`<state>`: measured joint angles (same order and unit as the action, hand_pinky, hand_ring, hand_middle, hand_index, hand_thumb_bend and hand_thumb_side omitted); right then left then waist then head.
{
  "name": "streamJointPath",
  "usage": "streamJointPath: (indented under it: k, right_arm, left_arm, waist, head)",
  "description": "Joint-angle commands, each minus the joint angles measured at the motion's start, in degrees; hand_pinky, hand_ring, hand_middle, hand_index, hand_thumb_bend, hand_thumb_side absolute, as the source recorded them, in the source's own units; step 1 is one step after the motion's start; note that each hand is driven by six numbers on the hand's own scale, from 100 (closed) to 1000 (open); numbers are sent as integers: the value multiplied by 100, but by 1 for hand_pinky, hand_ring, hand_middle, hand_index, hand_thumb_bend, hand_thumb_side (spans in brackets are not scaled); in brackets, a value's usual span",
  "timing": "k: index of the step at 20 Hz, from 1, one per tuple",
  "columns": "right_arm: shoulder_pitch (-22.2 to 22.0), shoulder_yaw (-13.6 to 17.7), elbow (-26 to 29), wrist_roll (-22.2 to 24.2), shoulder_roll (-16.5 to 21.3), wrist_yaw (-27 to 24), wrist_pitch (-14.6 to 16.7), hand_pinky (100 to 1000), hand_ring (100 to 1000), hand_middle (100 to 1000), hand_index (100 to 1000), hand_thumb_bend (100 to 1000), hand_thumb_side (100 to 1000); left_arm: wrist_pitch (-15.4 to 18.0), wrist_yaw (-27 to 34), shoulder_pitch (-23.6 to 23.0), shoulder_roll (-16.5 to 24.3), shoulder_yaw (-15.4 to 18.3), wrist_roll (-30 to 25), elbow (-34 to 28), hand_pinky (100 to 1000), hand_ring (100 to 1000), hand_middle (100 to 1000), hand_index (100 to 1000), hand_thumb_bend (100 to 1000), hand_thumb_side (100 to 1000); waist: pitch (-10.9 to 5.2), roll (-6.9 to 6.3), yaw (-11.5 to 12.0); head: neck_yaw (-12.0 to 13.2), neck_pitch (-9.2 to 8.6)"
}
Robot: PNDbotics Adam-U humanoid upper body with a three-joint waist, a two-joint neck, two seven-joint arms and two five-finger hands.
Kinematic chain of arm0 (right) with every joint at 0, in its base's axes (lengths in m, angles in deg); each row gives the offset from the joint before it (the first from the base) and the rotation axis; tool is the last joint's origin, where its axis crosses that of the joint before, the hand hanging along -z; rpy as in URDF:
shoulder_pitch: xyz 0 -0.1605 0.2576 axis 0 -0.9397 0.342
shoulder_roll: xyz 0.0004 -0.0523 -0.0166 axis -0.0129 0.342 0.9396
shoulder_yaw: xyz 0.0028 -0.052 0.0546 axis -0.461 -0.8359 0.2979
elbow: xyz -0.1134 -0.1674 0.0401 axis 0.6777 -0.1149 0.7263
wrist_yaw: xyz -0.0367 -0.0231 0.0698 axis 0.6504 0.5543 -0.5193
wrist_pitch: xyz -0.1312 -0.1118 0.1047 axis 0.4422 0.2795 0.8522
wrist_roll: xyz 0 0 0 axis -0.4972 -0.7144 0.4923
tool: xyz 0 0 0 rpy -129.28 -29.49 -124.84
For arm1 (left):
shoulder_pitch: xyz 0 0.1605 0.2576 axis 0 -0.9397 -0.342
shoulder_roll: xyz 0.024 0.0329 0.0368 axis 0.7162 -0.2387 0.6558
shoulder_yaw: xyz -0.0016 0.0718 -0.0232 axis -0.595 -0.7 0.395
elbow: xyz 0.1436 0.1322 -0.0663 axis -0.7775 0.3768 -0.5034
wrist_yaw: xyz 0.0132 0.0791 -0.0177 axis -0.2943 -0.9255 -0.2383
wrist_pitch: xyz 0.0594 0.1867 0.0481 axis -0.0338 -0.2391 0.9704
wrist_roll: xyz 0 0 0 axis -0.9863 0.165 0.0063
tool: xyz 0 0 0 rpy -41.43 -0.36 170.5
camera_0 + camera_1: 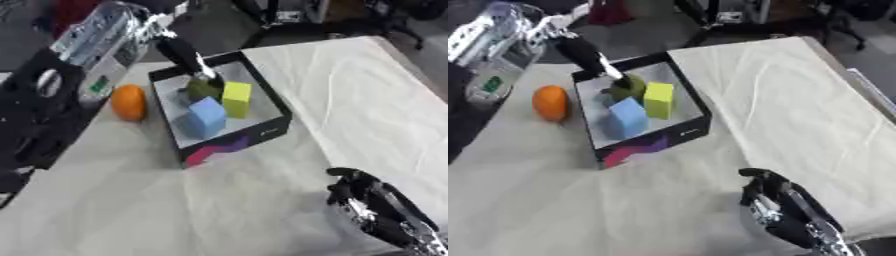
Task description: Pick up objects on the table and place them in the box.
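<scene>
A black box point(272, 102) with a grey floor stands on the white table cloth. Inside it are a blue block point(206, 118), a yellow block point(236, 99) and a dark green object point(627, 88). My left hand point(186, 56) reaches over the box from the upper left, and its tip is in the air above the green object. An orange point(129, 102) lies on the cloth just left of the box. My right hand point(785, 210) rests open at the lower right, fingers up, holding nothing.
My left arm's silver and white forearm point(98, 44) crosses the upper left. Black equipment point(35, 120) fills the left edge beside the orange. The cloth-covered table point(350, 95) stretches right of the box to its edge. Dark chair legs point(289, 20) stand on the floor beyond.
</scene>
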<state>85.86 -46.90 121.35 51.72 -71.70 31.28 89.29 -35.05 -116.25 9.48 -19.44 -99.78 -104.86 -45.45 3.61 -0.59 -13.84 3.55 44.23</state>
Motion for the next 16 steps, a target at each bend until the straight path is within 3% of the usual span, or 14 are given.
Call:
streamJointPath:
  k: [1, 3, 10, 16]
  right_arm:
    - [26, 37, 52, -11, 74, 14, 12, 824, 545, 482, 821, 100, 470]
    - [25, 40, 53, -14, 73, 16, 14, 824, 545, 482, 821, 100, 470]
    - [27, 45, 55, -20, 65, 20, 15, 824, 545, 482, 821, 100, 470]
    - [28, 44, 59, -20, 64, 18, 17, 824, 545, 483, 821, 100, 469]
  left_arm:
    - [-452, -36, 36, 267, 362, -494, 398, 835, 788, 828, 899, 985, 445]
    - [-566, 21, -35, 282, 475, -554, 814, 834, 787, 827, 894, 939, 386]
    - [-815, 351, -216, 185, 664, -519, 2145, 837, 789, 815, 878, 850, 330]
    - [-721, 568, -300, 130, 592, -760, 2569, 835, 783, 803, 872, 804, 306]
  waist:
    - [-100, 38, 9]
    - [-96, 42, 13]
    - [-82, 55, 14]
    - [-79, 60, 16]
  head:
    - [-25, -11]
    - [-36, -11]
    - [-55, -11]
    - [-53, -11]
